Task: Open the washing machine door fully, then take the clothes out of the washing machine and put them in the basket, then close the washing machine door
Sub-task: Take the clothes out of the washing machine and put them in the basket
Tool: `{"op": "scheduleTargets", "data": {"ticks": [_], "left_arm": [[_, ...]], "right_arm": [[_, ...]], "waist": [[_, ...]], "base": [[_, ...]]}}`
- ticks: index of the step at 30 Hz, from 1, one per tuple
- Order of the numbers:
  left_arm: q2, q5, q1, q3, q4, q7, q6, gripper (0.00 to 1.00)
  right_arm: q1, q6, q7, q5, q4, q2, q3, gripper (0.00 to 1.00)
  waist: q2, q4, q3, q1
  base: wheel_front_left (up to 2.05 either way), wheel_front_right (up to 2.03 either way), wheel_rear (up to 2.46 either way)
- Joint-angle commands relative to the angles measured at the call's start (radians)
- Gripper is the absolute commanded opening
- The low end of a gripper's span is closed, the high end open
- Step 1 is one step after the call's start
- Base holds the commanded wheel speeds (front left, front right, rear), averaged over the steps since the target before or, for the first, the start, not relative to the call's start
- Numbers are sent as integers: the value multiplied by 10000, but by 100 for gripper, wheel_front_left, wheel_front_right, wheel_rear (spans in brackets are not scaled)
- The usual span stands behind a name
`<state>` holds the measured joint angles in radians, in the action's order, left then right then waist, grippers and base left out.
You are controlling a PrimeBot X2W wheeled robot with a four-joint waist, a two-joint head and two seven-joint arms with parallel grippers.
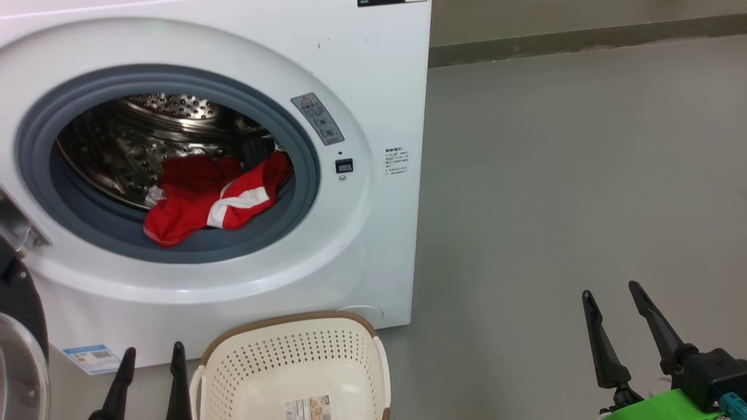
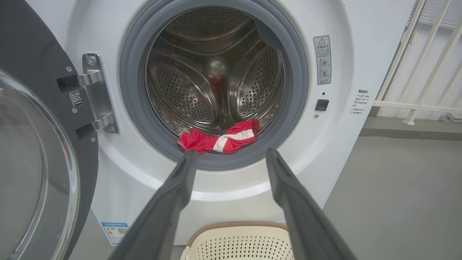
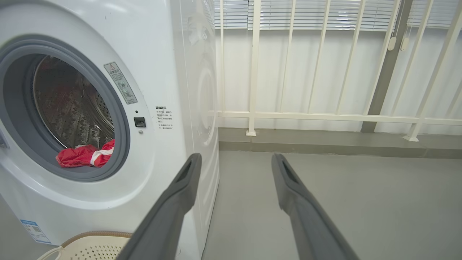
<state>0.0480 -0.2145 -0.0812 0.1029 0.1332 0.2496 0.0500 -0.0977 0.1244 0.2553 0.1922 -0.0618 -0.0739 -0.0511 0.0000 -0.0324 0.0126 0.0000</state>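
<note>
A bare grey floor takes up the right half of the head view and meets a darker kerb near the top edge. In the right wrist view a cream railing stands on that kerb, in front of white blinds. The washing machine fills the upper left. The washing machine door is swung wide open at the left edge. The clothes lie at the drum's front lip, spilling onto the grey gasket. The basket sits on the floor at bottom centre, close against the washer's base. The left pincer at lower left and the right pincer at lower right are both released, fingers spread and holding nothing.
</note>
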Motion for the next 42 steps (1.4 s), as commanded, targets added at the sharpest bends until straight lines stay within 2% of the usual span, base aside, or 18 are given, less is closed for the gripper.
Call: {"op": "scheduleTargets", "data": {"ticks": [1,32,42], "left_arm": [[49,-63,399,361,-190,122,52,100],[23,-194,510,310,-85,122,28,100],[23,-377,1151,46,18,122,-81,100]], "right_arm": [[415,63,65,77,213,-162,242,100],[367,63,65,78,106,-257,383,100],[495,63,65,104,154,-343,489,100]], "waist": [[0,-2,7,0],[0,-12,29,0],[0,215,-457,0]], "base": [[88,-88,0],[8,-8,0],[0,0,0]]}}
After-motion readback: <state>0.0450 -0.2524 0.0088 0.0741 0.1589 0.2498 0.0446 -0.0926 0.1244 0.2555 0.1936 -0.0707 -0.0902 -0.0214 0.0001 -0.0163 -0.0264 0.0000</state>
